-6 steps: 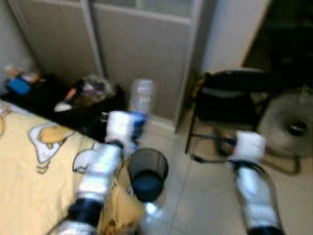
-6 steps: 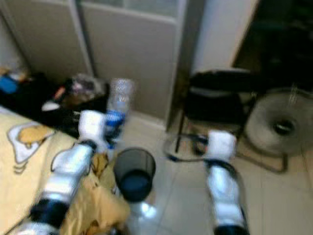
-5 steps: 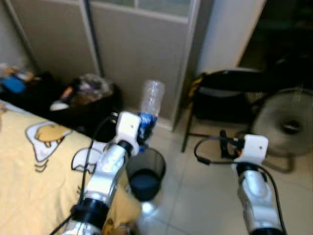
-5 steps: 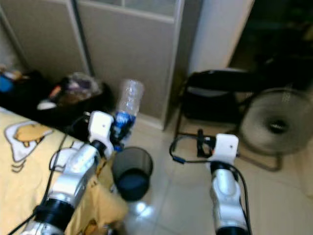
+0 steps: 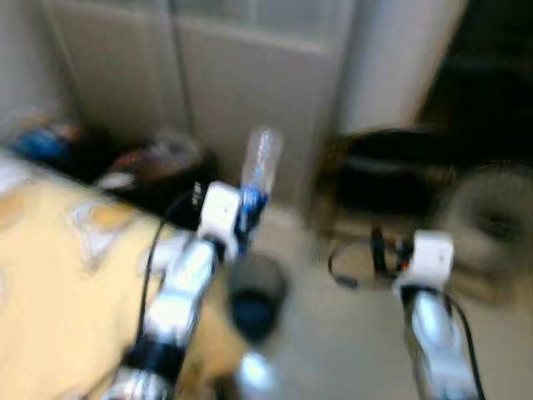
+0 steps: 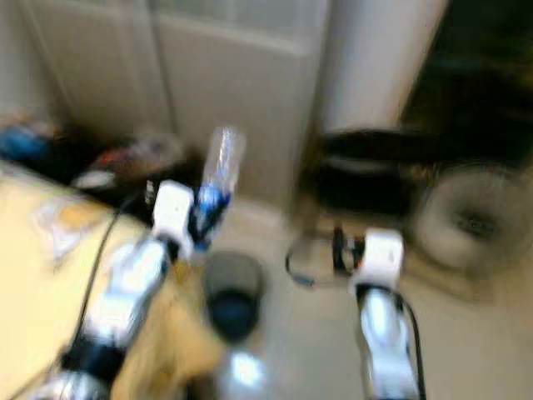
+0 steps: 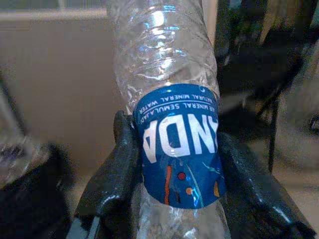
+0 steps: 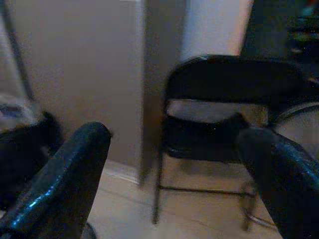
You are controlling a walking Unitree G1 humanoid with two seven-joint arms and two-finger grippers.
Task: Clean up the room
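While the head views are smeared with motion, the nearest thing is plain enough: the yellow bed cover [image 5: 58, 275] fills the lower left of the frame, and the left arm rises from beside it. Just past it on the pale tiled floor [image 5: 350, 350] stands a dark mesh waste bin [image 5: 256, 298], low and centre-left. The left end effector [image 7: 172, 164] is clamped on a clear plastic bottle [image 5: 257, 171] with a blue label, its black fingers [image 7: 117, 169] pressed to either side of the label, and the bottle is held upside down above the bin and a little behind it. I'd judge the step in hand to be carrying this bottle to the bin; the next move calls for bringing it squarely over the bin's mouth and then letting go, so it does not catch the rim and bounce onto the tiles. The right end effector [image 8: 174, 164] hangs empty at lower right, fingers spread wide. Further off, a black folding chair [image 8: 224, 119] stands mid-right, a round fan [image 6: 466, 221] beside it at the right edge, dark bags of clutter [image 5: 154, 162] at upper left, and pale panelled doors [image 5: 241, 75] behind
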